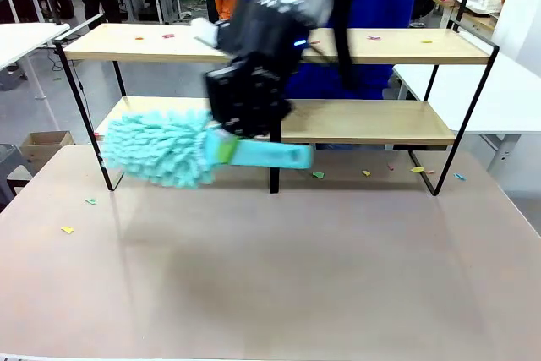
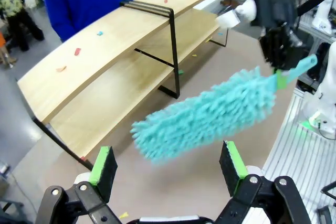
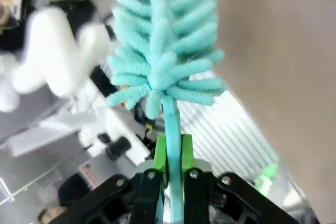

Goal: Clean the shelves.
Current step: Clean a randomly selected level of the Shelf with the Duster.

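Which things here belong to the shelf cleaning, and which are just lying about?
Job:
shelves
teal duster
right gripper, shut on the duster's handle
shelf scraps on the top board

Lying about:
cardboard box beside the table
white side table
tabletop scraps on the brown table

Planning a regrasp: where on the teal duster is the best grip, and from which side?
On the duster, probably the flat handle, at the end jutting past the right gripper, which is shut on it beside the head. Come from that free end, clamping its broad faces; the fluffy head would squash.
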Robot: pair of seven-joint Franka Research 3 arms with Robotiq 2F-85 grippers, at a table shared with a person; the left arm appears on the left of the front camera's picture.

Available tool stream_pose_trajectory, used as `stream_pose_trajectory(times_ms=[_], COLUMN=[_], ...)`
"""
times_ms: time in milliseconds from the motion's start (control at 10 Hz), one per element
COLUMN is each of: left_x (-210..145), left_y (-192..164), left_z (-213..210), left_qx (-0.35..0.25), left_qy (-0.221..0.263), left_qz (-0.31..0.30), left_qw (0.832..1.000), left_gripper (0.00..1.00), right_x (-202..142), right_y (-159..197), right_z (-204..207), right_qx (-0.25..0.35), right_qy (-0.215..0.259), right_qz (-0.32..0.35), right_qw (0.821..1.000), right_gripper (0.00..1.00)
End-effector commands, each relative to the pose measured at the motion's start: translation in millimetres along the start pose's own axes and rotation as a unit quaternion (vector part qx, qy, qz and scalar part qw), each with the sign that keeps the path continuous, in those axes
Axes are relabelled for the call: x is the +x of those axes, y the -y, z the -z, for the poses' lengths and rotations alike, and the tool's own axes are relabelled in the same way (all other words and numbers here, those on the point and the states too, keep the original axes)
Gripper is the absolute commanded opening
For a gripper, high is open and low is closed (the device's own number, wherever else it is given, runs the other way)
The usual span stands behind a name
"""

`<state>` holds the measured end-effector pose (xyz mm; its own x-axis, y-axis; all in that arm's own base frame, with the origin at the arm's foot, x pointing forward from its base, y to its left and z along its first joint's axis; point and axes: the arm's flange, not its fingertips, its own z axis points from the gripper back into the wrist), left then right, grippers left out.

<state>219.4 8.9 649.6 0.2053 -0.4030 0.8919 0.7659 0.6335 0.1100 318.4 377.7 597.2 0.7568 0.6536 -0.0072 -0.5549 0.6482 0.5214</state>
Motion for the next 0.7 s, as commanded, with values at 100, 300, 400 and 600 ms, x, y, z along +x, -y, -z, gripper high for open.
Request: stream_pose_trajectory(times_ms=[100,300,400,600], left_x=[0,0,0,0], left_y=[-1,-1,-1,-1], left_z=[1,1,1,1], left_qx=[-0.001,-0.001,-0.001,-0.001], left_qy=[0.0,0.0,0.0,0.0], left_qz=[-0.001,-0.001,-0.001,-0.001], left_qw=[1.0,1.0,1.0,1.0], left_gripper=[1.0,1.0,1.0,1.0], right_x=[-108,-77,-77,-77], right_y=[29,18,18,18], right_z=[-52,-48,-48,-48], right_qx=[-0.008,-0.007,-0.007,-0.007], right_qy=[0.067,0.029,0.029,0.029], right_qz=[0.01,0.012,0.012,0.012], right_qw=[0.998,0.999,0.999,0.999], right_gripper=[0.12,0.12,0.12,0.12])
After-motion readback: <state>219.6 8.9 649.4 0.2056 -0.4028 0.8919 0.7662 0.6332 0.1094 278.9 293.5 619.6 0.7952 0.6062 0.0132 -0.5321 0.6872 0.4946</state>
